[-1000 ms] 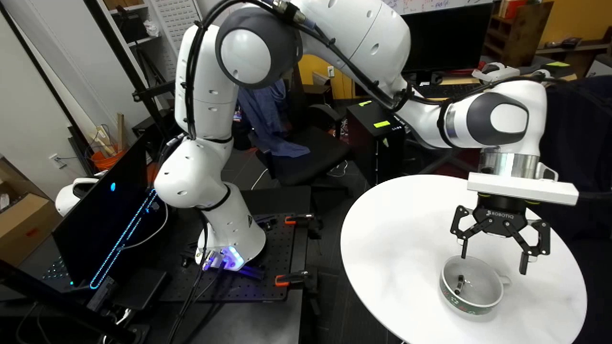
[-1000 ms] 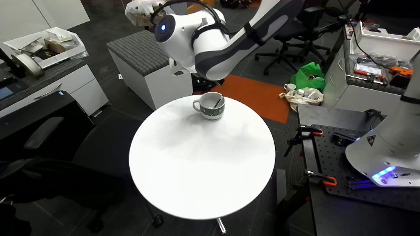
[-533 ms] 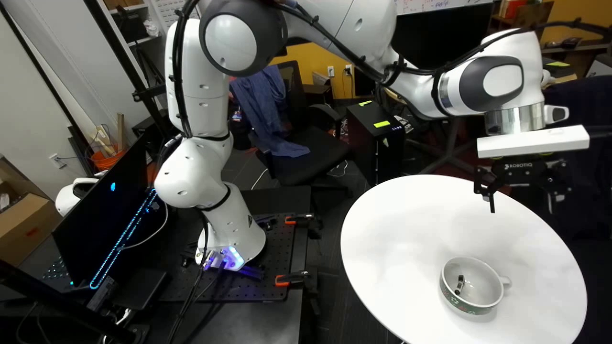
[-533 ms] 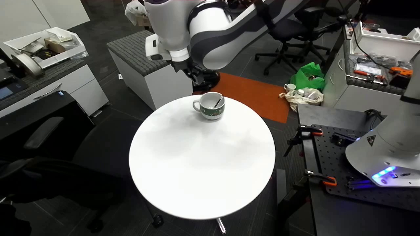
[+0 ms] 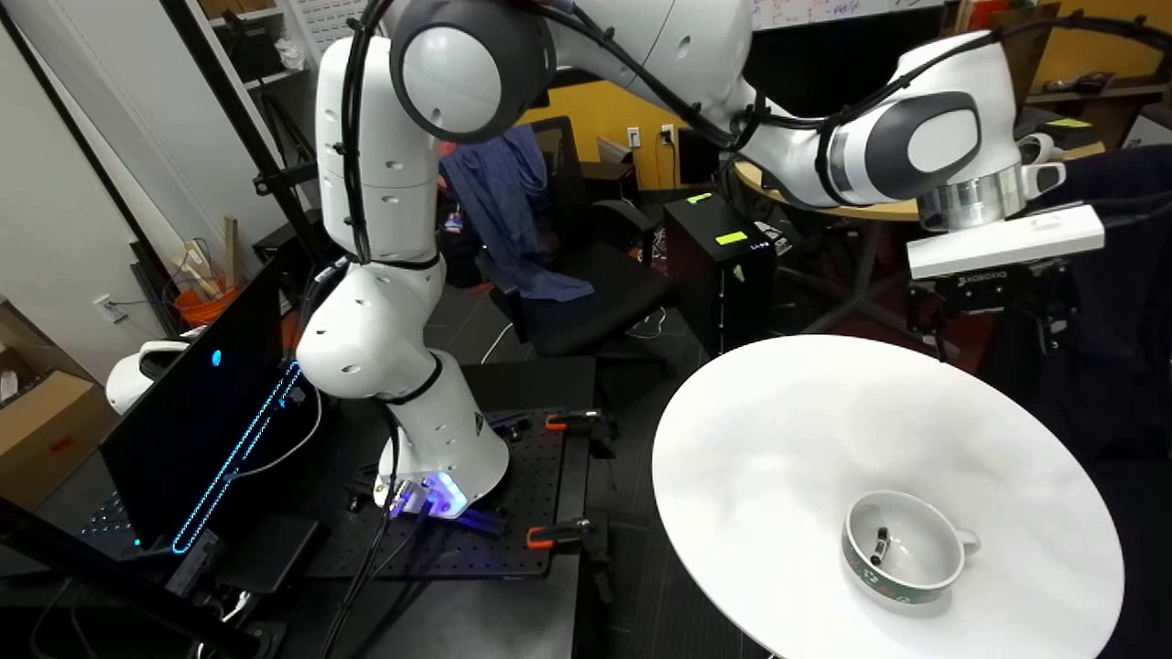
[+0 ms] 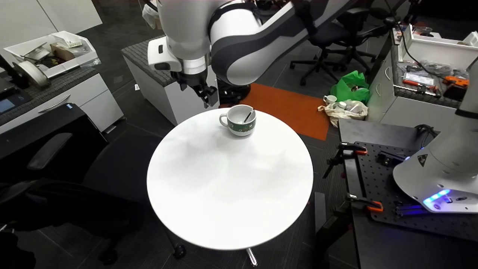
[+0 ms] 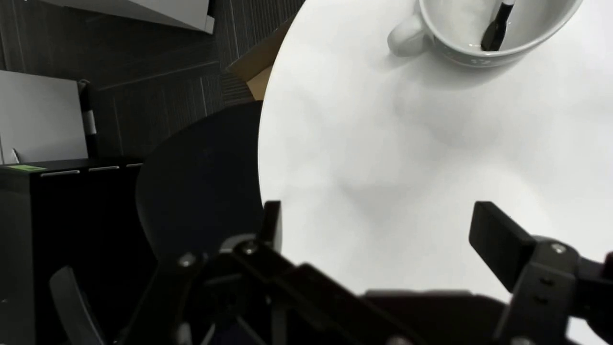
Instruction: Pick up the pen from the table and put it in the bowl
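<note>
The white bowl with a handle and a green patterned band stands upright on the round white table, and shows in both exterior views. The dark pen lies inside the bowl; it leans against the bowl's wall with one end near the rim in an exterior view. In the wrist view the bowl is cut off at the top edge, with the pen in it. My gripper is open and empty, raised and tilted, apart from the bowl; it also shows in an exterior view.
A black chair stands close beside the table. A white cabinet with a dark textured top is behind the gripper. The robot's black bench with orange clamps is apart from the table.
My gripper has risen from above the bowl and moved away toward the table's far edge in an exterior view, now tilted. It stays open. The bowl and pen have not moved.
</note>
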`<state>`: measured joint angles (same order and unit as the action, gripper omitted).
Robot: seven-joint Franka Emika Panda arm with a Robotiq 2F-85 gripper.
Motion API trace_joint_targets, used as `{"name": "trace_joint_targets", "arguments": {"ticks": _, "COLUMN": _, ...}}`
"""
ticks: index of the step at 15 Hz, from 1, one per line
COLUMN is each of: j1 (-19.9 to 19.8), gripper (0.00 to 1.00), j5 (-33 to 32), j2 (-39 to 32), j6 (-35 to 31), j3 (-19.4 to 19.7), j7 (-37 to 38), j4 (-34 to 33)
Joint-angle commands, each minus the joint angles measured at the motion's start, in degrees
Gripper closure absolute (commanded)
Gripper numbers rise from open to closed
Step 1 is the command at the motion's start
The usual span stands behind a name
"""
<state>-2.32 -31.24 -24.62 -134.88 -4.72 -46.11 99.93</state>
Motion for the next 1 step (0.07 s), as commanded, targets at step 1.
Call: {"name": "trace_joint_targets", "arguments": {"ticks": 1, "j1": 1.26, "gripper": 0.0, "j5": 0.84, "j2": 0.07, "j6": -0.1, "j3": 1.43, "j7": -0.51, "j4": -0.03}}
